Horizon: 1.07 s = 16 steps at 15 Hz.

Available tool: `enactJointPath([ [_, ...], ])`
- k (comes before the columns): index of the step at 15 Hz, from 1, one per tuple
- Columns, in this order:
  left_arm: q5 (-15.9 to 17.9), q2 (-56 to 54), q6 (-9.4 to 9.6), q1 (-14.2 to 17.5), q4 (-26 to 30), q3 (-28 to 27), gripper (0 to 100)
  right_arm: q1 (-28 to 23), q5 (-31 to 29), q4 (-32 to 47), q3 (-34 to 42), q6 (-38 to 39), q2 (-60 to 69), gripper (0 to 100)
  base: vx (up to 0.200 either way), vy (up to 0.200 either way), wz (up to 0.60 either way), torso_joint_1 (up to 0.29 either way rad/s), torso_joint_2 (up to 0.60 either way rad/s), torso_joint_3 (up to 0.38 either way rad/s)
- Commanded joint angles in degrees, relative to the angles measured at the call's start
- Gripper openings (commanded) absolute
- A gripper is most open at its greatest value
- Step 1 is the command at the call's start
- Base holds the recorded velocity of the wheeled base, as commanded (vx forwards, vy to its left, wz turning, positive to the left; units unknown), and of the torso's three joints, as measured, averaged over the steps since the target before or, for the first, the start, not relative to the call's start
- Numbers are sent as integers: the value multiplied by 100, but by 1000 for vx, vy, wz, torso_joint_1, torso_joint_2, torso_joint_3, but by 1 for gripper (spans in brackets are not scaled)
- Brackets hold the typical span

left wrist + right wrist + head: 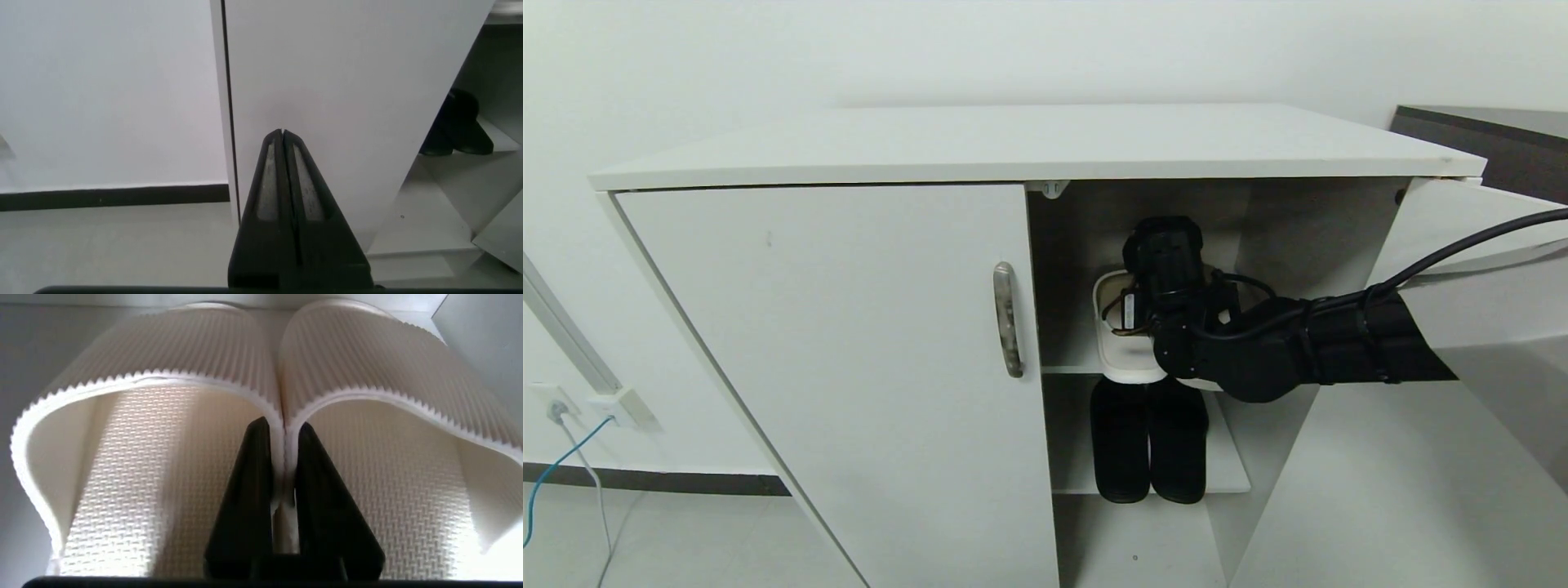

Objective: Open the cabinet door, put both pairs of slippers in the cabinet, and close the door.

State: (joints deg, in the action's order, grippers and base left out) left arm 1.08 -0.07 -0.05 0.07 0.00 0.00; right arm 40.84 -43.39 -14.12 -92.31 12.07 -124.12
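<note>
White foam is what my right pincer is clenched on. It has one finger down in each footbed of the white slippers, and the two inner side walls are pinched together between them. In the right wrist view the ribbed straps arch over just beyond the fingertips, and the dimpled insoles spread out to either side.

From the head view, my right arm goes in through the open right half of the cabinet at the height of the upper shelf. The white pair lies lengthwise over that shelf, towards its left side. The near ends of the slippers stick out a little past the shelf's front edge. I cannot tell whether the soles rest on the shelf or hang just above it.

Directly below, the black slippers lie side by side and touching on the lower shelf, also left of centre. Their near ends reach the shelf's front edge.

The right door is swung out wide on the cabinet's right side. The left door is closed, with its metal handle upright near its inner edge.

My left pincer is clenched on nothing, its fingers pressed flat together. It hangs low in front of the closed left door, near that door's outer edge and apart from it.

Further out, at the foot of the wall left of the cabinet, a wall socket has a blue cable trailing down to the floor.
</note>
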Motion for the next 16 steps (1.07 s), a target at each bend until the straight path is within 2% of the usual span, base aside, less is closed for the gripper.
enactJointPath([
  [1,6,7,-4,1,0,0,0,3,-3,-3,29,-3,-6,100,0,0,0,0,0,0],
  [4,-3,7,-4,1,0,0,0,29,-12,32,143,-3,46,100,0,0,0,0,0,0],
  [9,6,7,-4,1,0,0,0,214,-12,5,811,6,802,100,0,0,0,0,0,0],
  [16,6,7,5,1,0,0,0,838,-21,-12,2006,6,1945,100,0,0,0,0,0,0],
])
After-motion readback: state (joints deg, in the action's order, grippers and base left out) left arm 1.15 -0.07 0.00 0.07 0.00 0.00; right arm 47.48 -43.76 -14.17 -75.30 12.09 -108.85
